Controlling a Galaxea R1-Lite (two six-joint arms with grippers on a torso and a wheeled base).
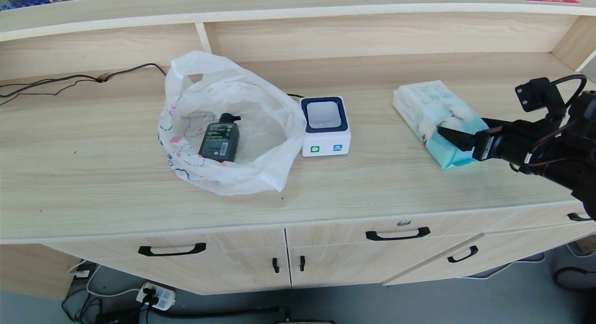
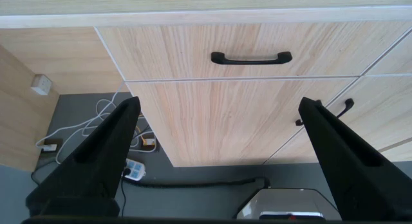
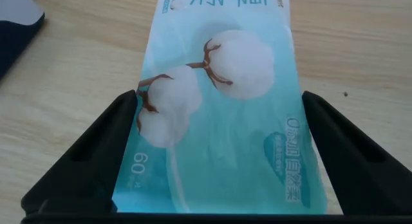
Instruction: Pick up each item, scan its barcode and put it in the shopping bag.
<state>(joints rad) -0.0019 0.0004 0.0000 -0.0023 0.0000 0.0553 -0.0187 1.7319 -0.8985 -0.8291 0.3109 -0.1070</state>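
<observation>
The pack (image 1: 430, 117) of tissues lies flat on the surface (image 1: 93, 175), on the robot's right and well apart from the scanner (image 1: 325, 126). It lies at a slant, one short end toward the back wall and the other toward the front edge. It is pale teal and white, with cotton bolls printed on top.

The right tool (image 1: 449, 135) is at the pack's near end. In the right wrist view its two black fingers (image 3: 96, 159) are spread wide, one along each long side of the pack (image 3: 225, 121), with the wrapper filling the gap between them. The fingers sit right at the pack's edges. Whether they press it I cannot tell, and the pack rests on the wood.

The scanner is a small white box with a dark blue rim around its window. It stands near the middle of the surface, just beside the bag (image 1: 260, 128). The white plastic bag stands open to the scanner's left. A dark bottle (image 1: 220, 140) lies inside it with its label up and its cap toward the back.

The left tool (image 2: 219, 108) is held higher than the surface, out past its front edge, in front of the cabinet. Its fingers are spread with nothing between them. A drawer with a black handle (image 2: 251, 57) faces it.

A black cable (image 1: 70, 79) runs along the back of the surface on the left.
</observation>
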